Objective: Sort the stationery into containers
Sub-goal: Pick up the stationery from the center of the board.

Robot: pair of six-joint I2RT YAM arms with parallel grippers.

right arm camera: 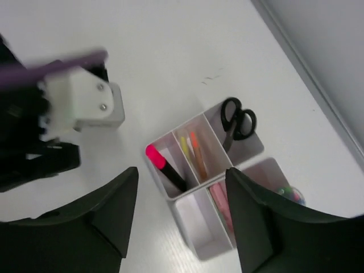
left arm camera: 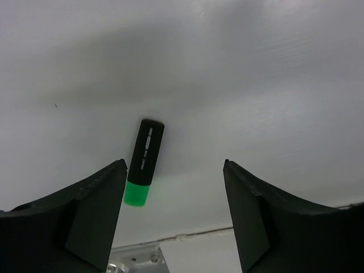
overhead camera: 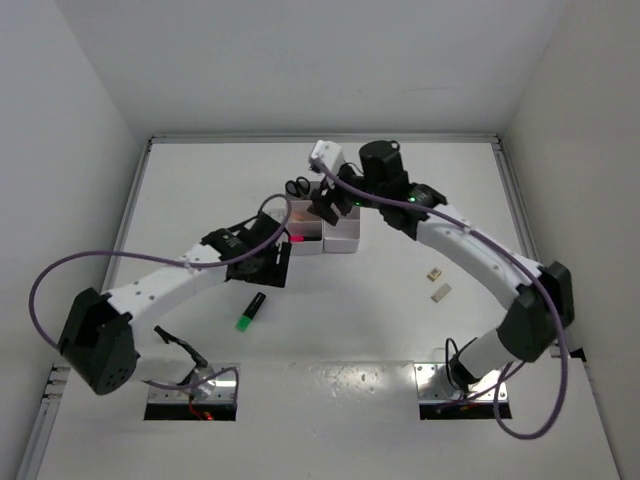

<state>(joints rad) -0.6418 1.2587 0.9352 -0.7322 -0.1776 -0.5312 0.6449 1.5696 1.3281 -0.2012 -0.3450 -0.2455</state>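
A black green-capped highlighter [overhead camera: 250, 312] lies on the table; in the left wrist view it [left arm camera: 145, 162] is below and just inside my left finger. My left gripper [overhead camera: 265, 268] [left arm camera: 174, 165] is open and empty above it. Two white containers [overhead camera: 305, 244] [overhead camera: 343, 240] stand side by side at mid-table. My right gripper [overhead camera: 328, 208] [right arm camera: 182, 173] hovers open and empty over them. One container [right arm camera: 170, 196] holds a pink highlighter [right arm camera: 165, 168], yellow and orange sticks [right arm camera: 193, 151] and black scissors [right arm camera: 239, 122]. The other [right arm camera: 202, 230] holds a pink tube [right arm camera: 222, 205] and a green clip [right arm camera: 287, 193]; its near compartment is bare.
Two small beige blocks [overhead camera: 433, 273] [overhead camera: 441, 292] lie on the table to the right of the containers. The left arm's wrist [right arm camera: 85, 105] is close beside the containers. White walls close the table on the left, back and right.
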